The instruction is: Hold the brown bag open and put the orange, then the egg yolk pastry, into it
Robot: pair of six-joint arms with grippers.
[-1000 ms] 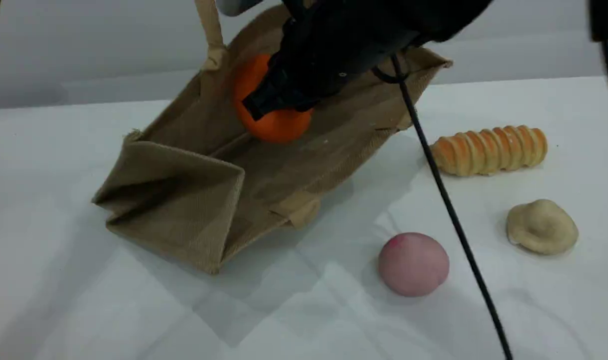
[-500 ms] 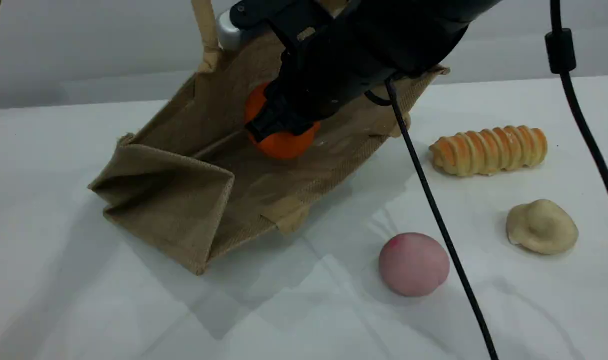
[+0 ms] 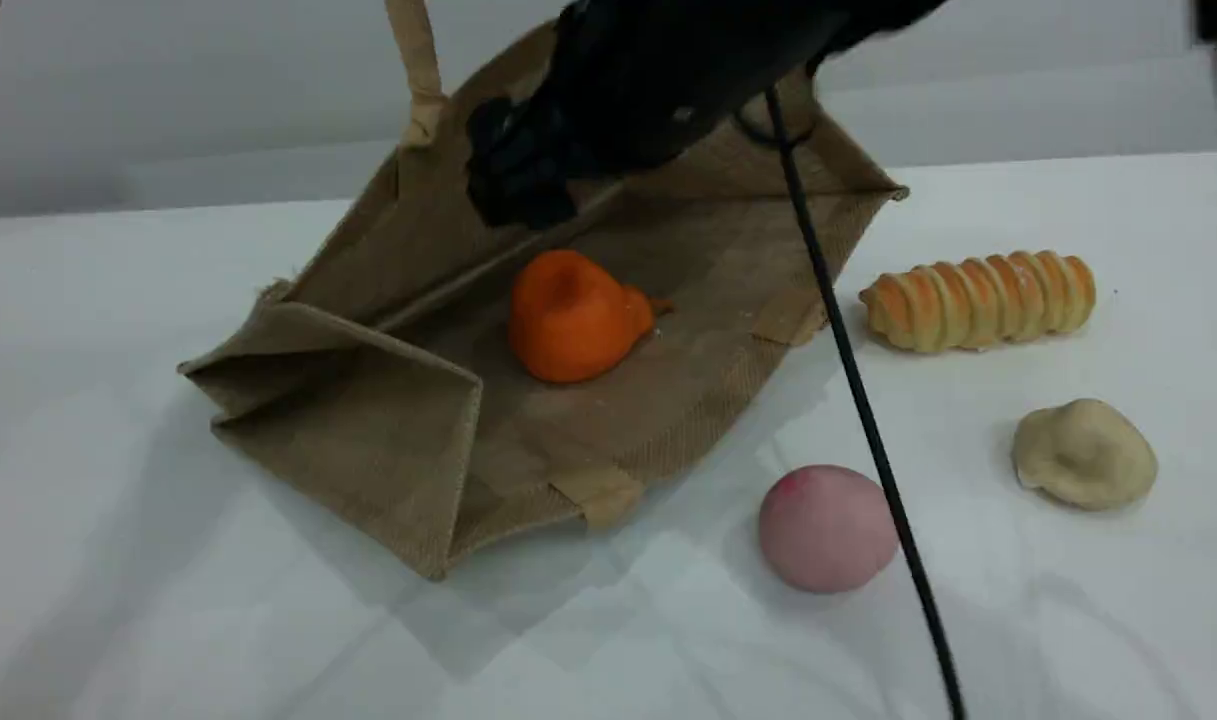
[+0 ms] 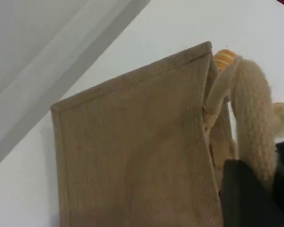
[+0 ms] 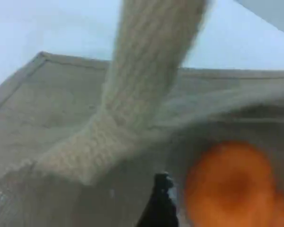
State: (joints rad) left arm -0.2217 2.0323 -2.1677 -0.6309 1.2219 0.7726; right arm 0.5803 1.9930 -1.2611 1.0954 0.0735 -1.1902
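The brown bag [image 3: 368,420] lies tilted on the table with its mouth held up by one beige handle [image 3: 418,70]. In the left wrist view my left gripper [image 4: 255,198] is shut on that handle [image 4: 251,118]. The orange [image 3: 578,315] rests loose inside the bag on its lower wall. Just above it hangs my black right gripper [image 3: 518,185], open, with nothing in it. In the right wrist view the orange [image 5: 232,184] is blurred to the right of one dark fingertip [image 5: 158,208]. The egg yolk pastry [image 3: 1083,455] sits on the table at the right.
A pale pink ball [image 3: 828,527] lies in front of the bag's mouth. A ridged golden bread roll [image 3: 978,300] lies right of the bag. A black cable [image 3: 848,380] hangs across the view between the bag and the roll.
My right gripper opened and let go of the orange, which dropped onto the bag's lower wall. The gripper then rose a little, and the bag shifted slightly.
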